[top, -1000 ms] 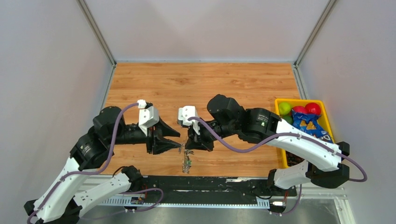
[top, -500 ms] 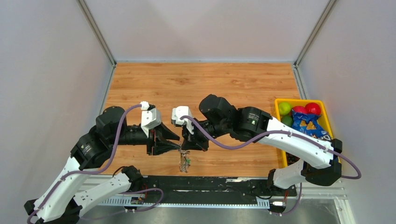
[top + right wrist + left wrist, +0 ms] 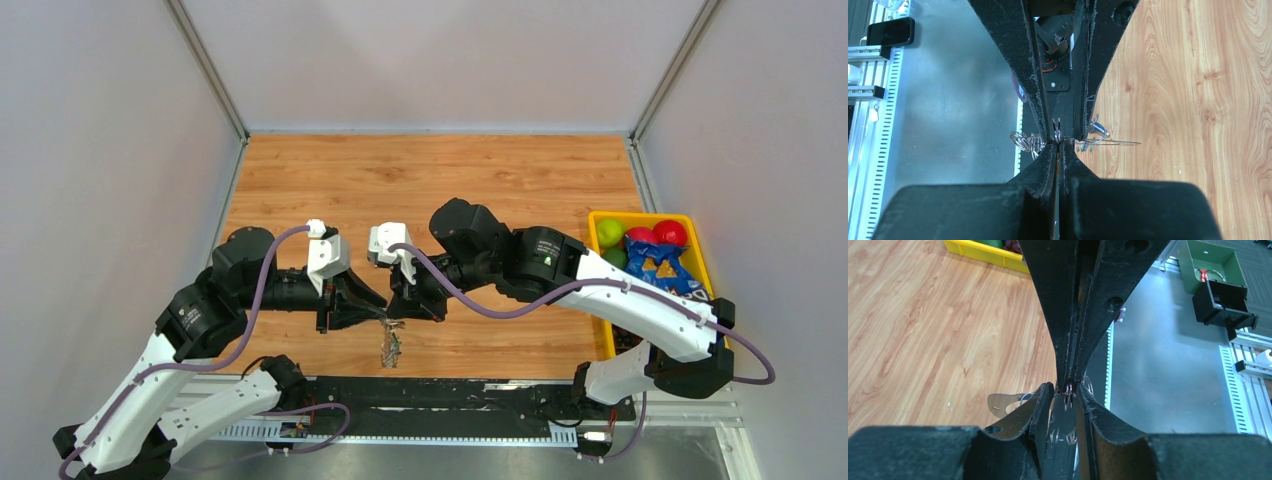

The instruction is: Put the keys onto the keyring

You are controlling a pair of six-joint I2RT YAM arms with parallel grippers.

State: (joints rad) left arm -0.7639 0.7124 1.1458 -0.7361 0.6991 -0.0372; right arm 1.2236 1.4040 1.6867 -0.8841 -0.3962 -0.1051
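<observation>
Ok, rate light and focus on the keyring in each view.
Top external: even light, sharp, but the keyring is a tiny glinting tangle. Left wrist: near fingers dark and blurred, wood sharp. Right wrist: the keyring glints, fingers almost black.

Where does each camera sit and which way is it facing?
Top external: above and behind the bases, looking down on the table; both arms show.
Left wrist: on the left arm, looking along the left tool at the right tool opposite.
Right wrist: mirrored, looking along the right tool at the left one.
All three share the keyring between the tool tips.
</observation>
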